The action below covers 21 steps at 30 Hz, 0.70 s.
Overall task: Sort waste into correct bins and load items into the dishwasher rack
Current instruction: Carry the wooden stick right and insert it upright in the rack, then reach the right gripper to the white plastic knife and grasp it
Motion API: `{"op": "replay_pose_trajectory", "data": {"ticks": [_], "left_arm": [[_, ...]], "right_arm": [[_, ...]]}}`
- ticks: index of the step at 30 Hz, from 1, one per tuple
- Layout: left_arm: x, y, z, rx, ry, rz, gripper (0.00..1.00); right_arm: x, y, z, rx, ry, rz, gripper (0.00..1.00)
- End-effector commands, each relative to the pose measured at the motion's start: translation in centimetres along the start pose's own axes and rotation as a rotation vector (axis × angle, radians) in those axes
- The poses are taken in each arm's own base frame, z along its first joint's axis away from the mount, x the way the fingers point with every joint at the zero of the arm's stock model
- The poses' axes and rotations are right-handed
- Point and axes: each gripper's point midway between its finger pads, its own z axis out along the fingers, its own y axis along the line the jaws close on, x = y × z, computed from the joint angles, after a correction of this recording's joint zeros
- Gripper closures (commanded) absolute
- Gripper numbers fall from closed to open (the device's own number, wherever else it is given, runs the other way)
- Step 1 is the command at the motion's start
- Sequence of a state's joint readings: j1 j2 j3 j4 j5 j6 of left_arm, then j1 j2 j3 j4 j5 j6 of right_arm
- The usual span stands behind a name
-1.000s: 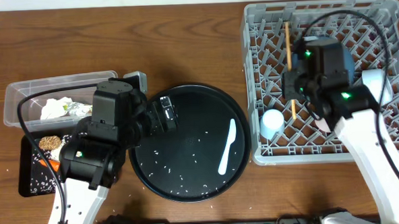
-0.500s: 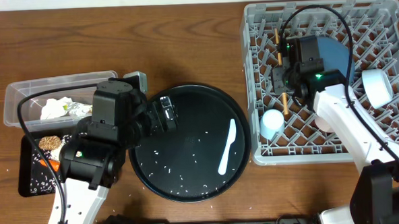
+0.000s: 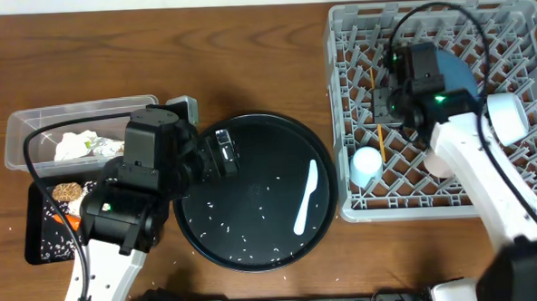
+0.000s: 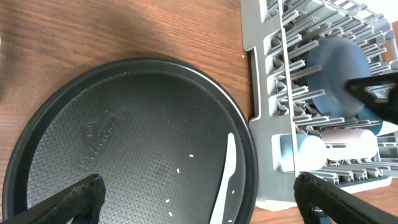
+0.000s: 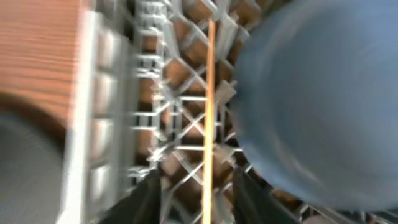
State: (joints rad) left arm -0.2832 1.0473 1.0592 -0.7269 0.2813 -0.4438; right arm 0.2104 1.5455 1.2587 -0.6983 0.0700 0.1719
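The thin wooden chopstick [image 3: 375, 106] lies along the lattice in the left part of the dishwasher rack [image 3: 342, 179], which fills the table's far right corner. We see the right tool [image 5: 198, 182] directly over it, fingers spread. The stick runs between them, and as far as the blurred wrist view lets us tell it touches neither. The large dark blue bowl [image 3: 453, 70] stands just beside it. The left tool [image 4: 199, 190] hangs wide apart over the round black tray [image 3: 250, 138] at mid-table, where the white plastic utensil [image 3: 305, 200] rests.
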Motion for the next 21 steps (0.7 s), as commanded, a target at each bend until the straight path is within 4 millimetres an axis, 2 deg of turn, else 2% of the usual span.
{"op": "replay_pose_trajectory", "data": {"ticks": [1, 4, 6, 10, 15, 21], "left_arm": [[-0.4, 0.0, -0.3, -0.004, -0.017, 0.016, 0.02], [-0.4, 0.0, -0.3, -0.004, -0.017, 0.017, 0.02], [-0.4, 0.0, -0.3, -0.004, -0.017, 0.016, 0.02], [-0.4, 0.0, -0.3, -0.004, -0.017, 0.016, 0.02], [-0.4, 0.0, -0.3, -0.004, -0.017, 0.017, 0.02], [-0.4, 0.0, -0.3, -0.004, -0.017, 0.017, 0.02]], "right_arm": [[-2.7, 3.8, -7.4, -0.139, -0.13, 0.122, 0.76], [-0.4, 5.4, -9.8, -0.164, -0.081, 0.265, 0.88], [1.8, 7.0, -10.7, -0.181, -0.013, 0.308, 0.87], [6.2, 10.8, -10.9, -0.204, 0.114, 0.217, 0.81], [10.7, 14.5, -9.4, -0.151, 0.181, 0.181, 0.84], [15.9, 16.2, -5.9, -0.018, 0.258, 0.312, 0.82]]}}
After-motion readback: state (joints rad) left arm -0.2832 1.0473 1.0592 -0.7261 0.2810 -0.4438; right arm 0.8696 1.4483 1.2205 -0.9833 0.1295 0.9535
